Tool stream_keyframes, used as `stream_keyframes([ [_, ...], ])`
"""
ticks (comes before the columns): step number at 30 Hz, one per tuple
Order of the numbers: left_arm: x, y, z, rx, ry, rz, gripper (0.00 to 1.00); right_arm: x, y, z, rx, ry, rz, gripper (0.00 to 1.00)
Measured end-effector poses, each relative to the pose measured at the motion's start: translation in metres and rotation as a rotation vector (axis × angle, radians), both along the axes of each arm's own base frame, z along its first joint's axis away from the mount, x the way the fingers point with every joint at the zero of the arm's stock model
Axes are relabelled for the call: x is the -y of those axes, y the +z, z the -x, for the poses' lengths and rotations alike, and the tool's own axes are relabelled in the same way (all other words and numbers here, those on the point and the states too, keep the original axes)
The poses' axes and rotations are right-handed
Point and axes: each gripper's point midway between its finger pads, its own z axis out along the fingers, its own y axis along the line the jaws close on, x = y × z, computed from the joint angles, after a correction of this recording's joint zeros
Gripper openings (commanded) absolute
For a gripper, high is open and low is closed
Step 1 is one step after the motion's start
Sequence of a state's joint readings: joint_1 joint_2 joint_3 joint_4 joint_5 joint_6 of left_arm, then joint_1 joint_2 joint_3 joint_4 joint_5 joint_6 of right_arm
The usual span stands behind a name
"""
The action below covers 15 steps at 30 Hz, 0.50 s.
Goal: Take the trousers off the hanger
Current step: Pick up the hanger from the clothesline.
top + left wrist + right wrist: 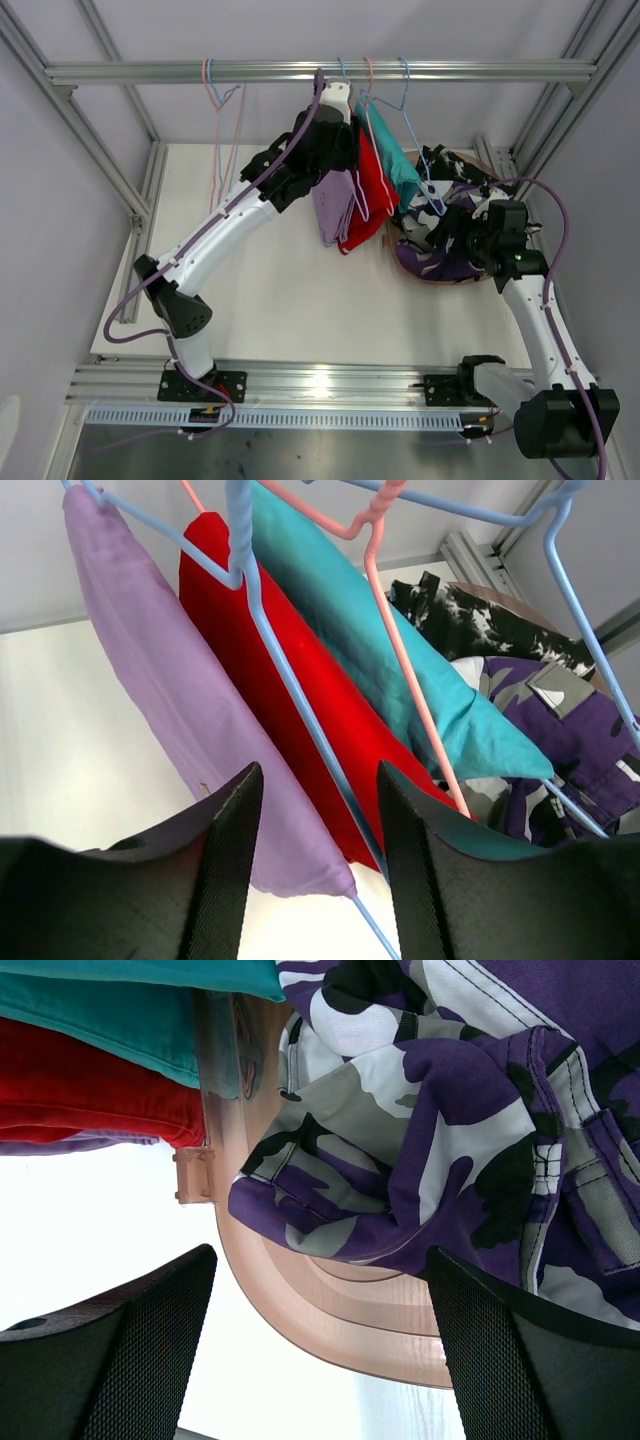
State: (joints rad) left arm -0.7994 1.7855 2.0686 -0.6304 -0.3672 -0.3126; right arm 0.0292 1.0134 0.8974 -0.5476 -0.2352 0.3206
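Found the black fingers (225, 870) of the left gripper (318, 780) nearest the lens, spread apart and pinching nothing; saw the wire of a blue hanger (300, 730) cross the gap beyond them, yet could not confirm contact with either finger; judged that arm lifted high to reach garments hung from the rail (150, 72) rather than lying on the table (270, 290).

Found the right gripper (320, 1260) low on the right side, its fingers wide apart and empty, poised over a round plastic tray (340, 1320); took that tray for the drop spot, seeing two pairs heaped in it off any hanger: the purple-and-white patterned trousers (450, 1130), crumpled, with stitched seams showing, and the black speckled trousers (450, 615) behind them.

Counted three pairs hanging side by side near the middle of the rail: lilac trousers (170, 700) closest to the left gripper, red trousers (290, 710) next, teal trousers (350, 630) furthest; noted all three as plain, limp and draped to narrow points; reckoned the lilac pair the likeliest next, being just beside the open fingers.

Noticed a pink hanger (410, 680) running along the teal pair; spotted bare hangers (215, 120) well apart toward the rail's left end, probably ones already stripped.
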Motion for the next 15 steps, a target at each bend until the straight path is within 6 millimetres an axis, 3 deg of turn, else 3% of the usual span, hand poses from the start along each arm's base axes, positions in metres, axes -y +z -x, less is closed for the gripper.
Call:
stream_keyframes([
  [4,0.0,-0.005,-0.006,-0.014,0.01,0.005,0.33,-0.001,0.0,0.0,0.0,0.003,0.0,0.9],
  [12,-0.007,-0.008,-0.02,-0.047,0.017,0.088,0.31,-0.003,0.0,0.001,0.0,0.009,0.001,0.91],
  [15,-0.006,-0.018,-0.016,-0.083,-0.012,0.145,0.31,-0.004,0.0,0.001,0.0,0.015,0.001,0.91],
])
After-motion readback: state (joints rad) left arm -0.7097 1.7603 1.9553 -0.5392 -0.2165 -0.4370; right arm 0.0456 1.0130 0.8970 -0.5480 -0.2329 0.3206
